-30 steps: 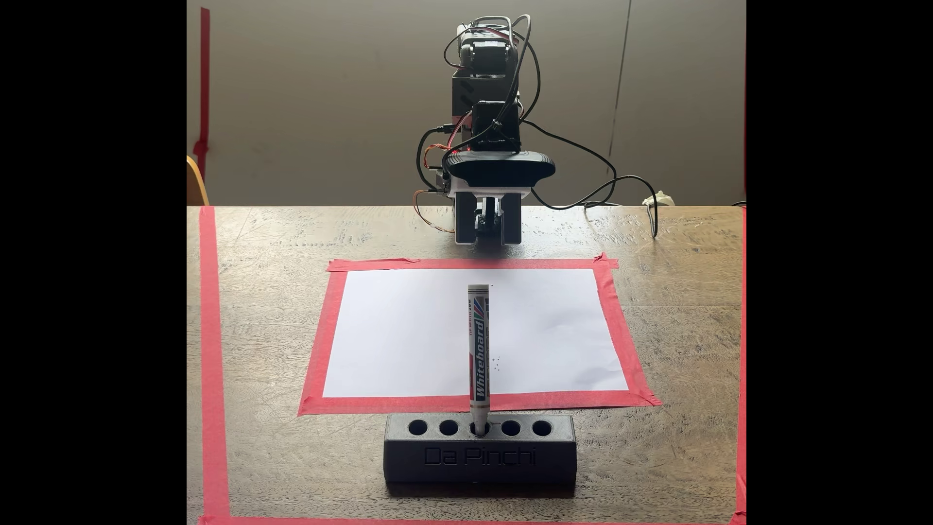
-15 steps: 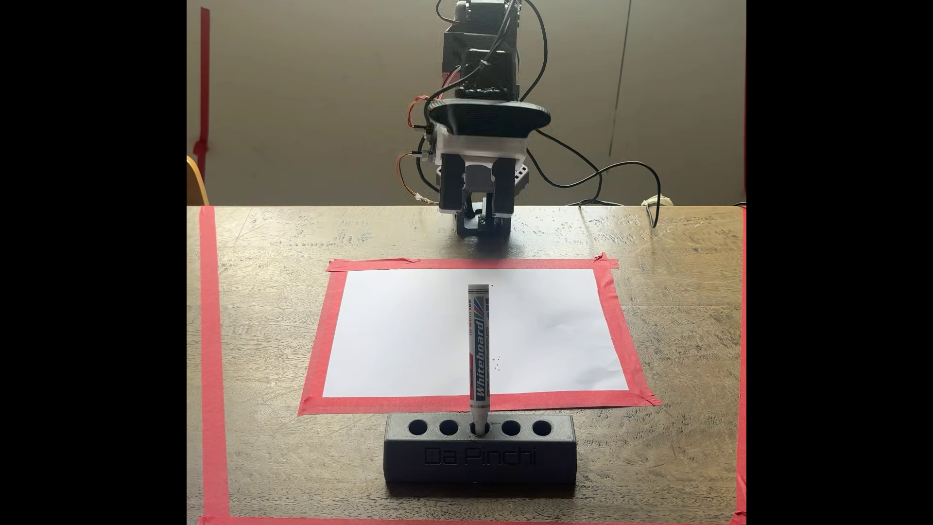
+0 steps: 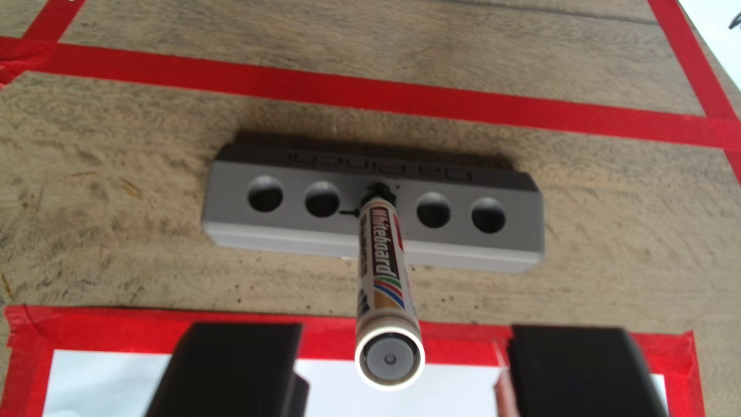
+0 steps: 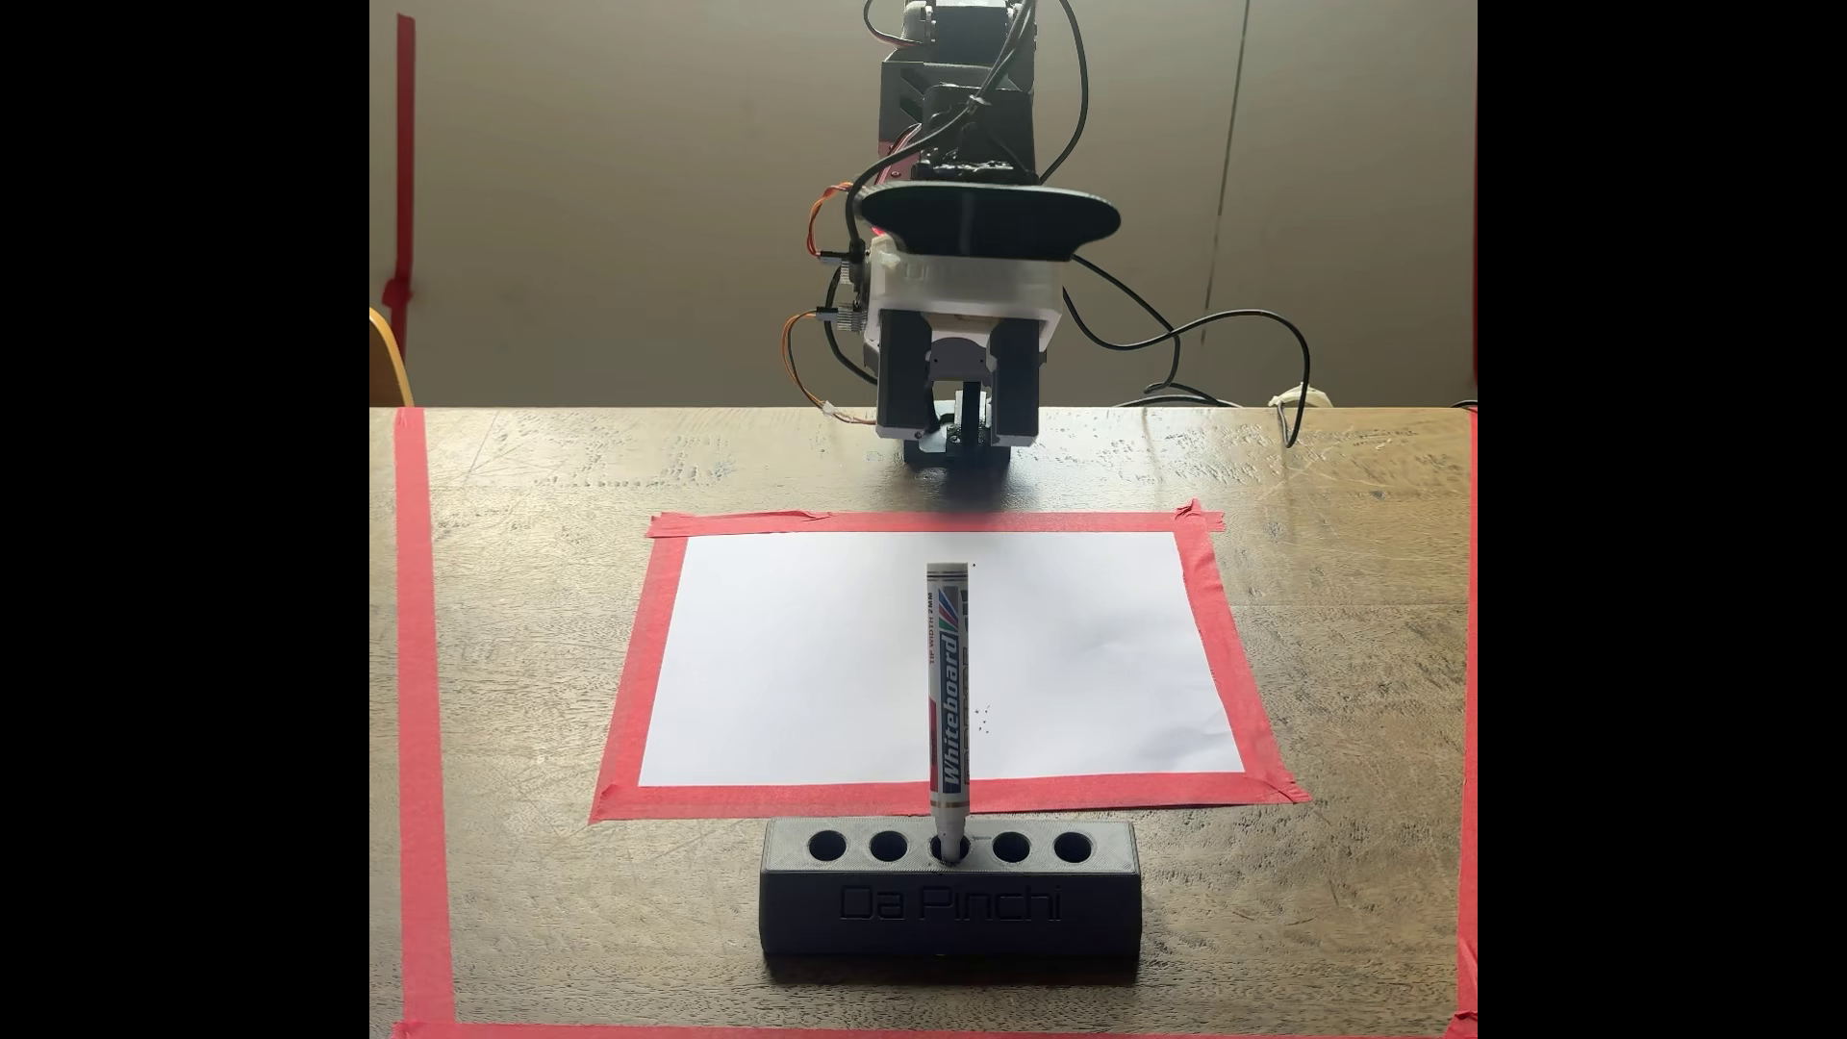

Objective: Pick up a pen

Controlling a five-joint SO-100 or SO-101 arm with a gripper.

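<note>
Boxy black gripper (image 4: 959, 425) with fingers spread apart, holding nothing, at 12 o'clock in the fixed view. At 6 o'clock, the slim cylindrical pen (image 4: 947, 699) stands upright in the middle hole of a matte, ridged five-hole holder (image 4: 870, 904) on grainy wood.

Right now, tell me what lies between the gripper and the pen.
In the fixed view, the taped white paper and bare table lie between the open gripper and the pen; nothing stands there.

The pen (image 4: 946, 689) hides its tip inside the holder's (image 4: 949, 899) middle hole. In the wrist view, the gripper (image 3: 401, 373) fingers are blurred and cut off by the bottom edge.
</note>
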